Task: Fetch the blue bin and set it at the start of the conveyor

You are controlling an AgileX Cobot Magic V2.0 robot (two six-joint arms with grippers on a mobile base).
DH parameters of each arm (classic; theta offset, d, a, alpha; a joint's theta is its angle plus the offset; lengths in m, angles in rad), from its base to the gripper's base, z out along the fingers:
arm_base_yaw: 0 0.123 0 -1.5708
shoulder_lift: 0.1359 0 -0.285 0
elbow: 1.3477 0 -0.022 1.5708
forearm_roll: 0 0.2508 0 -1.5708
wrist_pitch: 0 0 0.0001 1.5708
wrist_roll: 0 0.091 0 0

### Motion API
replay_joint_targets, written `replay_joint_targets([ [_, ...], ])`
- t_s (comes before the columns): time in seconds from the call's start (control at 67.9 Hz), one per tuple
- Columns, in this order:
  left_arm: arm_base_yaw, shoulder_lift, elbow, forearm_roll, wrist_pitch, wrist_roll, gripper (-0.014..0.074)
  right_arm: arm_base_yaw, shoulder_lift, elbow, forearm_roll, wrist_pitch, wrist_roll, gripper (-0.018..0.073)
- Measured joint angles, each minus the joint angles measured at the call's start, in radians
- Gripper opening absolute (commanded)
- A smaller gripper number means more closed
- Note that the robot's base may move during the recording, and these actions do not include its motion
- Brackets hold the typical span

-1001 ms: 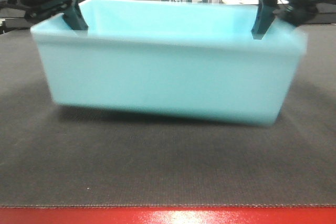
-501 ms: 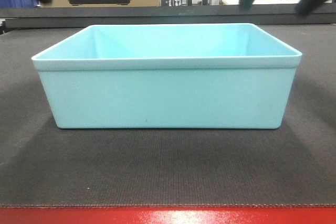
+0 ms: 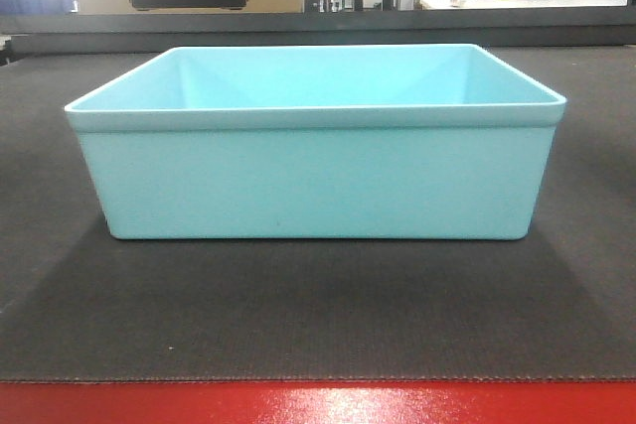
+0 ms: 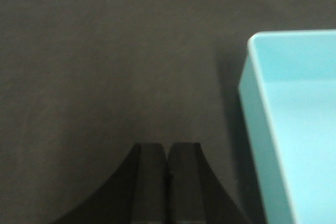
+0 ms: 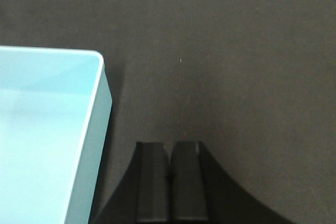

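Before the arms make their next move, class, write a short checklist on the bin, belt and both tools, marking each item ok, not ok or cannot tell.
1. Blue bin sits flat on the conveyor start: ok.
2. Bin lies behind the red edge: ok.
3. Left tool clear of the bin, shut, holding nothing: ok.
4. Right tool clear of the bin, shut, holding nothing: ok.
5. Bin fully empty: cannot tell; floor partly hidden.
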Motion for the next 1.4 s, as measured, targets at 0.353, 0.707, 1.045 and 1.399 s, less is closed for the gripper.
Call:
replay_joint_targets([
  [0.353, 0.004, -0.316, 0.371, -0.030, -0.259, 0.012, -0.0111, 0.000, -0.251, 0.387, -0.016, -0.261, 0.000, -0.0162],
  [0.707, 0.004, -0.780, 0.632, -0.024, -0.347, 0.015, -0.0111, 0.000, -0.684, 0.691, -0.056, -0.445, 0.000, -0.0162],
  [1.045, 0.004, -1.049, 0.708, -0.018, -0.351, 0.015, -0.0111, 0.000, -1.002, 0.776, -0.065, -0.481, -0.004, -0.0162],
  [1.399, 0.004, -1.075, 0.711, -0.018, -0.364, 0.015, -0.0111, 0.000, -1.009, 0.776, -0.068, -0.500, -0.006, -0.0162],
])
